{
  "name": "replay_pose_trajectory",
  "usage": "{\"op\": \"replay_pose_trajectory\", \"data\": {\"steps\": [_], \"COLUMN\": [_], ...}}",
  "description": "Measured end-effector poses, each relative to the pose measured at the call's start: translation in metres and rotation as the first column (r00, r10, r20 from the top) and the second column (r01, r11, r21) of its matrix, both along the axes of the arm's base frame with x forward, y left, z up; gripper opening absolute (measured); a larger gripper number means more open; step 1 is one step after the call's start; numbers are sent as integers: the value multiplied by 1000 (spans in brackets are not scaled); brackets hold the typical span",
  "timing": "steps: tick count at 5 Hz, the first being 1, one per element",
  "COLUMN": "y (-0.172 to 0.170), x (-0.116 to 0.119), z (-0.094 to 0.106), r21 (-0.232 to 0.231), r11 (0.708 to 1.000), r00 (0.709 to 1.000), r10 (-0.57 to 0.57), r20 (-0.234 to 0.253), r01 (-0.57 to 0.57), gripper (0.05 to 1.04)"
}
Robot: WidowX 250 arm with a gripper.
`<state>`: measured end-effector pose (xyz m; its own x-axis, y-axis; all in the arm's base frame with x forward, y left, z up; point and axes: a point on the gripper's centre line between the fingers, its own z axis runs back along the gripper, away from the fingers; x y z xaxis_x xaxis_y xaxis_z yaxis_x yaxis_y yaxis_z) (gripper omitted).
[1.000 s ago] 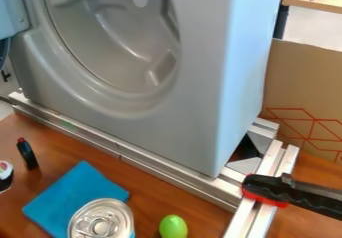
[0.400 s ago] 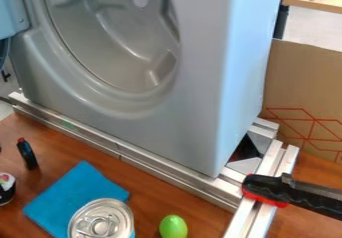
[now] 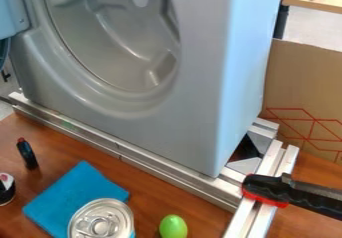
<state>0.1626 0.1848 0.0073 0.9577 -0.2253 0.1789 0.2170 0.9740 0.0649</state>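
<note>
In the camera view, we see the sushi roll [image 3: 6, 189] at the left edge, low down, its side black and its top pale with a pink patch; the edge cuts part of it off. It sits on the brown counter [image 3: 163, 189], to the left of the blue cloth [image 3: 65, 194] and apart from it. We cannot tell whether the tool stands wide or narrow, or whether it holds anything. Behind the roll and a little to the right, we see a small dark bottle [image 3: 27, 154] with a red top. The cloth lies flat, one corner pointing back toward the metal rail [image 3: 127, 152]. A can [image 3: 101, 221] with a silver top and a pull tab overlaps the cloth's front right part in our view, and a green egg [image 3: 174, 227] is to the can's right, near the lower edge. Behind the rail we have a big grey washer [image 3: 150, 127], its round opening facing us and part of its door [image 3: 10, 12] at the upper left. At the lower right, a black and red clamp [image 3: 270, 189] lies across the rails. Farther back, we see cardboard [image 3: 304, 82] with red lines.
</note>
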Motion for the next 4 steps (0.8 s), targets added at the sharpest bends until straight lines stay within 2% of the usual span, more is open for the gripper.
{"op": "replay_pose_trajectory", "data": {"steps": [1, 2, 3, 4], "y": [-3, -38, -90, -120], "x": [5, 15, 11, -4], "z": [40, 87, 108, 110], "r21": [55, 145, 158, 203], "r11": [996, 989, 986, 977], "r00": [995, 996, 998, 991], "r10": [65, 5, -60, -45], "r20": [70, 84, -11, -129], "r01": [-69, -17, 61, 70], "gripper": [1009, 1008, 1008, 1008]}}
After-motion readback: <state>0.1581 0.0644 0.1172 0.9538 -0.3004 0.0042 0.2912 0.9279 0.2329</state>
